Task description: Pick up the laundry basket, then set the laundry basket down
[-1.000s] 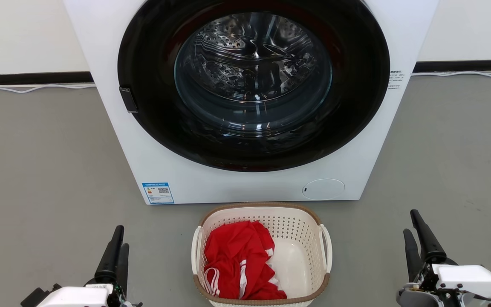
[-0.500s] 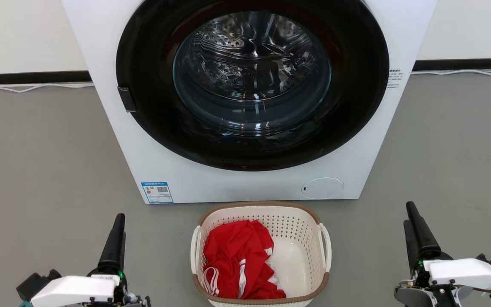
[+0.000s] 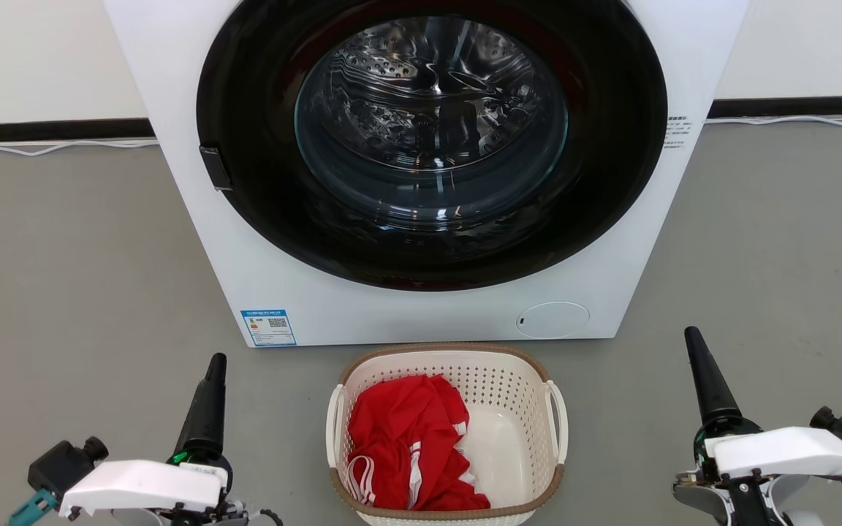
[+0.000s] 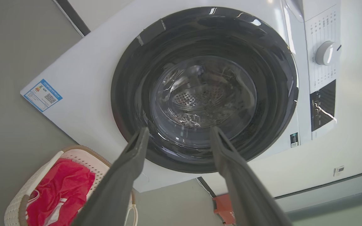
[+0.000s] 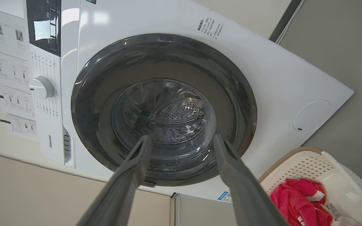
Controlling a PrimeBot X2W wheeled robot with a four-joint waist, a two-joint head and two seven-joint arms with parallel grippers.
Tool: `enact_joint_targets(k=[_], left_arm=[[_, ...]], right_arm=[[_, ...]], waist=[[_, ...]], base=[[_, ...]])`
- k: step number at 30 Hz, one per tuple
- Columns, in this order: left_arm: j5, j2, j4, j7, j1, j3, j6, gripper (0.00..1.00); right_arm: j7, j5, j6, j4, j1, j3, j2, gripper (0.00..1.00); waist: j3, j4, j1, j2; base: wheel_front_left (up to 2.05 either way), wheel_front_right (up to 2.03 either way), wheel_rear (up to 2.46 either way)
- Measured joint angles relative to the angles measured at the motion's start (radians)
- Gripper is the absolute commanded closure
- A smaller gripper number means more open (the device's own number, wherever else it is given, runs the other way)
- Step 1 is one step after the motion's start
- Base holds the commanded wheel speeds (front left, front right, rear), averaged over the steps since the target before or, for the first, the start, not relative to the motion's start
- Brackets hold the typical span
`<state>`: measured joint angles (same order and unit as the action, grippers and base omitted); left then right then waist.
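Note:
The laundry basket (image 3: 362, 380), cream-white with a brown rim and white side handles, stands on the grey floor just before the washer. A red garment (image 3: 406, 438) lies in its left half. The basket also appears in the left wrist view (image 4: 17, 207) and in the right wrist view (image 5: 313, 164). My left gripper (image 3: 215, 361) hovers to the basket's left, apart from it, fingers open and empty (image 4: 178, 133). My right gripper (image 3: 693, 336) is off to the basket's right, also open and empty (image 5: 181, 141).
A white front-loading washer (image 3: 260, 277) with a dark round door and steel drum stands right behind the basket. White cables (image 3: 48, 148) run along the wall base. Grey floor (image 3: 77, 277) spreads to both sides.
Both grippers have rolled onto their sides, so each now shows as a single finger in the head view, and both have reached slightly forward. The basket has not moved.

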<state>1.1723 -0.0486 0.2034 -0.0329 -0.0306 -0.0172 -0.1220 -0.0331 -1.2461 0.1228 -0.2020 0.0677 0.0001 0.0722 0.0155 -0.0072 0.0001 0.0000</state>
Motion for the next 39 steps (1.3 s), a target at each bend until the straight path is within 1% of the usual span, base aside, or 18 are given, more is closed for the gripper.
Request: enact_joint_targets(k=[4, 11, 18, 39], left_arm=[[-0.088, -0.012, -0.007, -0.013, -0.001, 0.006, 0.0, 0.0], [-0.253, -0.013, -0.017, -0.031, -0.001, 0.008, 0.0, 0.0], [-0.348, -0.012, -0.023, -0.051, -0.002, 0.014, -0.001, 0.0], [-0.596, -0.013, -0.044, -0.113, -0.021, 0.024, -0.001, 0.0]], right_arm=[[-0.012, 0.07, 0.0, 0.003, 0.001, 0.007, 0.006, 0.0], [-0.032, 0.198, 0.0, 0.007, 0.008, 0.01, 0.01, 0.0], [-0.05, 0.306, 0.0, 0.007, 0.019, 0.015, 0.012, 0.0], [-0.113, 0.549, 0.0, 0.009, 0.041, 0.025, 0.012, 0.0]], waist=[[0.002, -0.001, 0.0, 0.0], [0.002, -0.002, 0.0, 0.0001], [0.001, -0.003, 0.0, 0.0], [0.009, -0.008, -0.0001, 0.0]], base=[[0.0, 0.0, 0.0], [0.0, 0.0, 0.0], [0.0, 0.0, 0.0], [0.0, 0.0, 0.0]])
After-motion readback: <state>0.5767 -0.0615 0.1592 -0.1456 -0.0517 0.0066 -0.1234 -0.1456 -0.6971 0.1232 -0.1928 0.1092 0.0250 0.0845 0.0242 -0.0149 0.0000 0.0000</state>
